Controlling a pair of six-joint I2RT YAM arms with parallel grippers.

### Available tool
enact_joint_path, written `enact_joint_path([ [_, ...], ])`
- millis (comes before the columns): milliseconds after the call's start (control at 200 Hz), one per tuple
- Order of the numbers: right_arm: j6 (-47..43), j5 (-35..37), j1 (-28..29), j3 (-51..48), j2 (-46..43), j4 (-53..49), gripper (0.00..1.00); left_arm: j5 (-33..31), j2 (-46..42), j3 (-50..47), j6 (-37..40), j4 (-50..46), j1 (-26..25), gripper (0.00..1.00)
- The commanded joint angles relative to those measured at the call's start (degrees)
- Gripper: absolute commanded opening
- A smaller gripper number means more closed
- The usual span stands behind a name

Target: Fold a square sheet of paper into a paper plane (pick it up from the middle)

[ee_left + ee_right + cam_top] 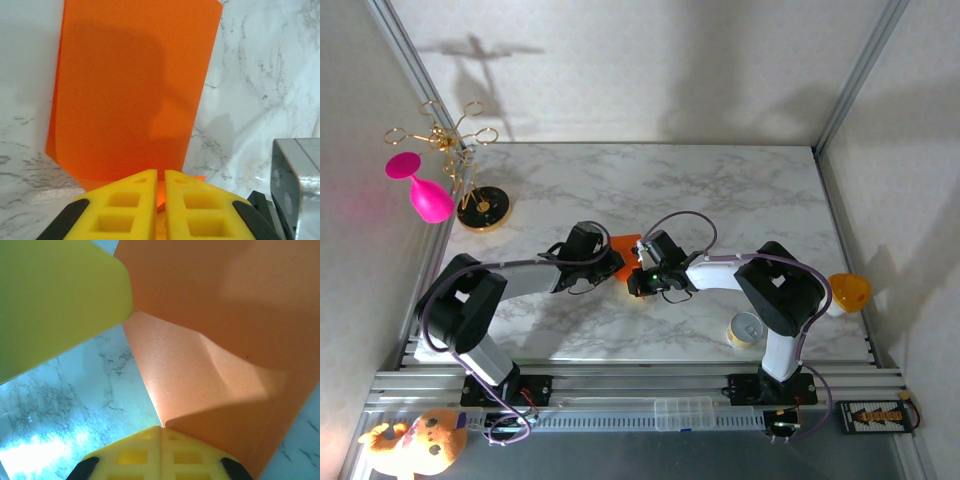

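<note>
Marble table [720,190], folded orange paper [626,243]

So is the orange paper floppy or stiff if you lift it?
Probably floppy: the thin orange paper sheet curls along its lower left edge. Being that thin, it's likely very light. It seems to keep creases, like the fold in the right wrist view.

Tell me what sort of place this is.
Most likely a robotics lab test cell: a left arm and right arm bolted to an aluminium rail at the edge of a marble-patterned table, white panels in metal framing around it, and stray props like a pink goblet and plush toy.
</note>
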Motion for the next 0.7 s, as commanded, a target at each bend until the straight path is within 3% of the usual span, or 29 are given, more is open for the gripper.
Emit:
enact_joint_path([
  [0, 0.3, 1.2, -0.3, -0.4, 2.8, -3.2, 0.00, -0.7, 0.1, -1.0, 2.9, -0.1, 1.2, 0.11],
  [696, 0.0, 0.7, -0.3, 0.0, 3.3, -4.0, 0.00, -2.6, 4.9, -0.3, 4.5, -0.6, 3.5, 0.10],
])
